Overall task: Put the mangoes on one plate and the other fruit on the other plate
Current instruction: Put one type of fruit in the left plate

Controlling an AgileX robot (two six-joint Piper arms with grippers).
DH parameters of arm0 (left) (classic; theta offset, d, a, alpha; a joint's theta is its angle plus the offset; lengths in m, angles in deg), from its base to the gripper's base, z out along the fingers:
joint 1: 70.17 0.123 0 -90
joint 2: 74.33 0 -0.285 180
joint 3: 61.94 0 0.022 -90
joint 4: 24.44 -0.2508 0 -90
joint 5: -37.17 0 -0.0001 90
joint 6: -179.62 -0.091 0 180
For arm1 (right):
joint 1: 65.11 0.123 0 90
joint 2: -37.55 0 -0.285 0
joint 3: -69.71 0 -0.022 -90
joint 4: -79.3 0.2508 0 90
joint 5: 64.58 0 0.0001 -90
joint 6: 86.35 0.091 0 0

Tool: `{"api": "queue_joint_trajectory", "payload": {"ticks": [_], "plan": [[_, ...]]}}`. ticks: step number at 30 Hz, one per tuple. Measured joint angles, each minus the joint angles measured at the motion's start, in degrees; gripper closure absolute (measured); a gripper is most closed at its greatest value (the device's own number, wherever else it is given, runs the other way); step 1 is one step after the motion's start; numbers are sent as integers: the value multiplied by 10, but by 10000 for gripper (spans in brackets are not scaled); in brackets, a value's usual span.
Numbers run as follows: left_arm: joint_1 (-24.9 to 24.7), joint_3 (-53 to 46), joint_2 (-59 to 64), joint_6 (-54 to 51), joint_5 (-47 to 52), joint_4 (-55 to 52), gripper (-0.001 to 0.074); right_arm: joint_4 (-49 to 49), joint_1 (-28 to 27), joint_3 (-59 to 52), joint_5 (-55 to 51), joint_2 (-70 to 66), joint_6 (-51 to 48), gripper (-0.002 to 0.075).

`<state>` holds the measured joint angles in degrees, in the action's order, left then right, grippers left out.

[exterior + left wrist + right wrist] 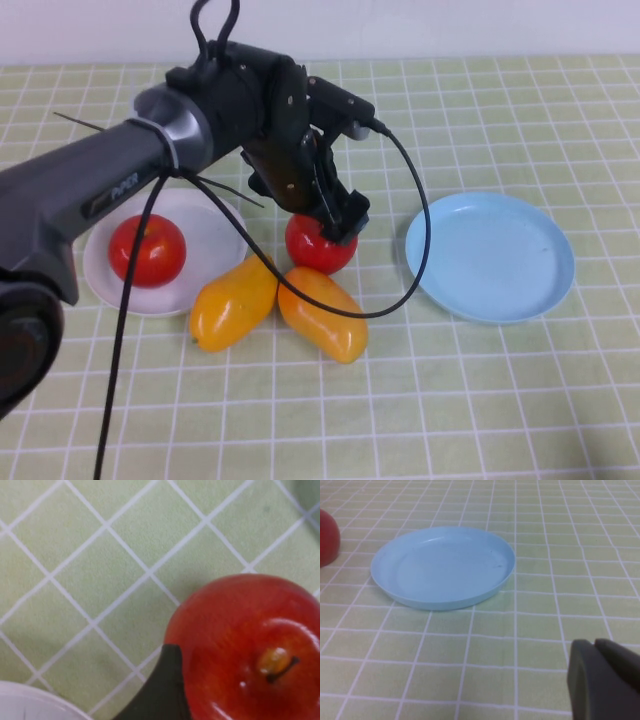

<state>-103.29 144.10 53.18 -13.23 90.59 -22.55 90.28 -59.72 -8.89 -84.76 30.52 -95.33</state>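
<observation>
Left gripper (pixel 338 222): sitting at centre frame in the high view, reaching down from the upper left onto the top of the apple between the plates. Whether its fingers are apart or closed on the fruit, I cannot tell. In the left wrist view one dark fingertip (pixel 162 690) is showing over the apple's side.
Apple at gripper (pixel 320 246): resting on the bench just below the left gripper, centre frame, touching the tips of the two mangoes. The left wrist view is showing its stem and dimple at lower right.
Apple on plate (pixel 147 250): lying inside the white plate, left of centre.
White plate (pixel 215 215): sitting at mid left on the bench, partly under the left arm.
Left mango (pixel 232 302): lying on the bench just beside the white plate's lower right rim, tilted up to the right.
Right mango (pixel 322 313): lying below the centre apple, slanting down to the right, its upper end meeting the left mango.
Blue plate (pixel 490 255): sitting at right of centre, well apart from the fruit.
Right gripper (pixel 605 680): showing only at the lower right of the right wrist view, near the blue plate; fingers appearing together.
Bench (pixel 500 400): wearing a green checked cloth.
</observation>
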Motion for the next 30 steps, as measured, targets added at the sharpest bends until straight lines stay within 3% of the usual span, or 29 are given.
{"api": "queue_joint_trajectory", "payload": {"ticks": [15, 21, 30], "plan": [[0, 7, 19, -12, -20, 2, 67, 0, 0, 0, 0, 0, 0, 743], [0, 26, 22, -12, -3, 2, 164, 0, 0, 0, 0, 0, 0, 743], [0, 40, 19, -12, 24, -14, 164, 0, 0, 0, 0, 0, 0, 743]]}}
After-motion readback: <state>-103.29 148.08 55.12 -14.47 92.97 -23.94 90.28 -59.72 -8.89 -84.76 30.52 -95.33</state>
